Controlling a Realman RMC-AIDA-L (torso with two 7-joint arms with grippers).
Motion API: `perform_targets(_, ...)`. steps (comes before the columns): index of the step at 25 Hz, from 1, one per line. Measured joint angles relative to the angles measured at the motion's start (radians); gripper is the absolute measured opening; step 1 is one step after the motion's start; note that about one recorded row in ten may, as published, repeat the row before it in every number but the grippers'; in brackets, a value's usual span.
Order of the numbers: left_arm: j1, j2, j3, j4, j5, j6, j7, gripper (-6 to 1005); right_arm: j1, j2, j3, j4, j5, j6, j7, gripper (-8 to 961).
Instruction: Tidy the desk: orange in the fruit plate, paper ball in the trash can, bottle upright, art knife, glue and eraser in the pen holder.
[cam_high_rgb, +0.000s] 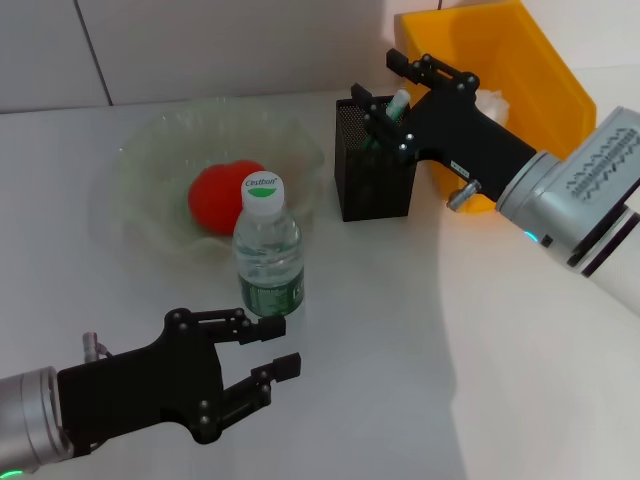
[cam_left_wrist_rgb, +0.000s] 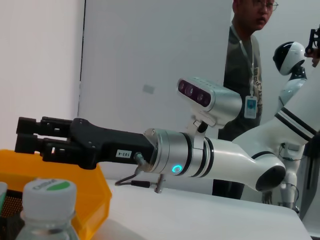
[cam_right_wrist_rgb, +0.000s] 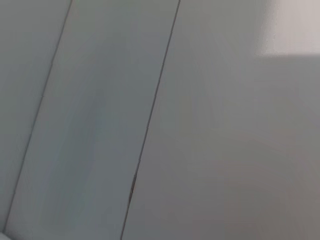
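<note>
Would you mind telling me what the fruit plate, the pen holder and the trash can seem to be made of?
The fruit plate looks like translucent pale-green glass, glossy with a wavy rim. The pen holder seems to be black metal mesh, since fine perforations show. The trash can appears to be smooth yellow-orange moulded plastic.

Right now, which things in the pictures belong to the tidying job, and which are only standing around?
Belong to the job:
orange, in the fruit plate
bottle, upright
pen holder, right gripper over it
trash can, something white inside
left gripper, open, near the bottle

Only standing around:
man and white robot, in the left wrist view's background
</note>
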Motion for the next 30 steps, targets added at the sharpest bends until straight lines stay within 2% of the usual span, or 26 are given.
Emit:
perform_targets(2, 0.0, 0.0, 0.0, 0.0, 0.0, 0.003, -0.002, 374, -0.005, -0.004, -0.022, -0.036, -0.012, -0.014, 0.097, 334)
perform_targets(3, 0.0, 0.0, 0.0, 0.0, 0.0, 0.003, -0.002, 375, -0.025, -0.005, -0.079, -0.132, -0.04, -0.029, 0.272, 352)
perform_targets(4, 0.0, 0.0, 0.0, 0.0, 0.0, 0.003, -0.002, 375, -0.025, -0.005, -0.079, -0.132, -0.04, -0.029, 0.272, 422)
perform_targets(5, 0.007, 0.004, 0.001, 0.006, 0.006, 0.025, -0.004, 375, -0.038, -0.005, -0.117, -0.189, -0.057, -0.04, 0.376, 492)
perform_targets(7, 0.007, 0.004, 0.001, 0.006, 0.006, 0.025, -0.004, 375, -0.071, -0.005, -0.205, -0.33, -0.097, -0.072, 0.582, 599)
perform_targets(8, 0.019, 0.006, 0.001, 0.011, 0.007, 0.031, -0.002, 375, -0.112, -0.006, -0.284, -0.463, -0.138, -0.126, 0.74, 636)
perform_targets(9, 0.019, 0.006, 0.001, 0.011, 0.007, 0.031, -0.002, 375, -0.112, -0.006, -0.284, -0.463, -0.138, -0.126, 0.74, 673)
perform_targets(12, 0.019, 0.006, 0.001, 0.011, 0.007, 0.031, -0.002, 375, -0.169, -0.013, -0.341, -0.632, -0.22, -0.249, 0.874, 783)
perform_targets(13, 0.049, 0.008, -0.01, 0.03, 0.008, 0.028, 0.007, 375, -0.18, -0.018, -0.338, -0.665, -0.248, -0.298, 0.898, 791)
perform_targets(14, 0.049, 0.008, -0.01, 0.03, 0.008, 0.028, 0.007, 417, -0.191, -0.026, -0.331, -0.689, -0.275, -0.354, 0.916, 800)
perform_targets(17, 0.054, 0.008, -0.025, 0.036, 0.008, 0.018, -0.003, 519, -0.204, -0.05, -0.312, -0.7, -0.326, -0.46, 0.933, 825)
perform_targets(18, 0.054, 0.008, -0.025, 0.036, 0.008, 0.018, -0.003, 537, -0.21, -0.066, -0.302, -0.69, -0.382, -0.513, 0.936, 825)
perform_targets(21, 0.054, 0.008, -0.025, 0.036, 0.008, 0.018, -0.003, 589, -0.218, -0.069, -0.297, -0.682, -0.457, -0.552, 0.921, 825)
perform_targets(23, 0.055, 0.008, -0.059, 0.031, 0.008, 0.014, -0.011, 631, -0.235, -0.063, -0.297, -0.674, -0.529, -0.572, 0.892, 826)
perform_targets(24, 0.055, 0.008, -0.059, 0.031, 0.008, 0.014, -0.011, 657, -0.235, -0.063, -0.297, -0.674, -0.529, -0.572, 0.892, 826)
perform_targets(25, 0.069, 0.02, -0.092, 0.027, 0.008, 0.047, -0.007, 682, -0.241, -0.06, -0.298, -0.668, -0.54, -0.572, 0.886, 826)
perform_targets(29, 0.072, 0.023, -0.092, 0.025, 0.008, 0.056, -0.004, 784, -0.252, -0.057, -0.298, -0.613, -0.561, -0.565, 0.861, 826)
perform_targets(30, 0.072, 0.023, -0.092, 0.025, 0.008, 0.056, -0.004, 784, -0.254, -0.057, -0.297, -0.597, -0.563, -0.563, 0.849, 826)
